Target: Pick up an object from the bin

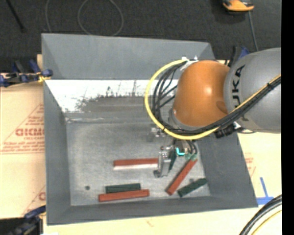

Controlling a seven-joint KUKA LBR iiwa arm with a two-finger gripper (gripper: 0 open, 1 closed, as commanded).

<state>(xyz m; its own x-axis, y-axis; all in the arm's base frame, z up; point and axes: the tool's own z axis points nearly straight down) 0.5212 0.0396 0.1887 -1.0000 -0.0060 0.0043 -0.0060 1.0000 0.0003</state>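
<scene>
The gripper [164,168] is low in the bin [88,146], at the right end of a red and white stick [133,164] that lies flat across the middle of the floor. Just right of it a red stick [182,175] lies slanted, with a dark green stick [192,187] beside that one on the near side. To do this step well, I think the gripper should take one stick only, across its narrow side, and stay clear of the slanted neighbour. Whether the gripper is spread or pressed together I cannot tell. The arm comes in from the right and points almost straight down, its orange cover [201,94] above the gripper.
</scene>
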